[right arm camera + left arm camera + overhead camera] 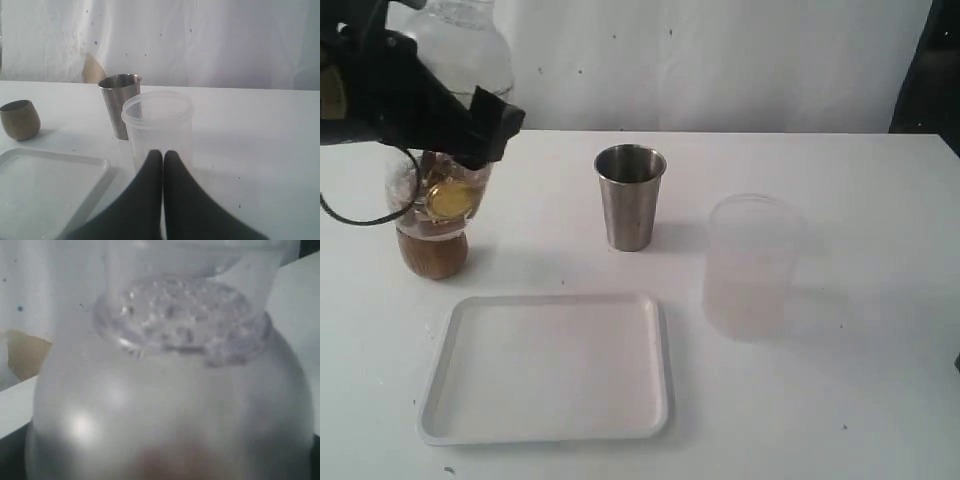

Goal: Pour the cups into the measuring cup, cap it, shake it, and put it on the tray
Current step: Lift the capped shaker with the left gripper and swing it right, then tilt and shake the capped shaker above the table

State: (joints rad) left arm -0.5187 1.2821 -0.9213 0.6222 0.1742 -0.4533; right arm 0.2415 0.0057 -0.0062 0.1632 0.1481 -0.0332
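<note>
The left gripper [480, 122] is closed around the measuring cup [438, 195] and holds it up off the table [850, 190], with the cap [150, 390] on top. It is at about 10 o'clock from the white tray [550, 370], right by the little wooden cup [20, 119]. The steel cup [630, 197] stands at 1 o'clock from the tray and the frosted cup [750, 265] at 3 o'clock, and the right gripper [163, 156] is squeezed closed with nothing in it, well off to the right of the frosted cup
</note>
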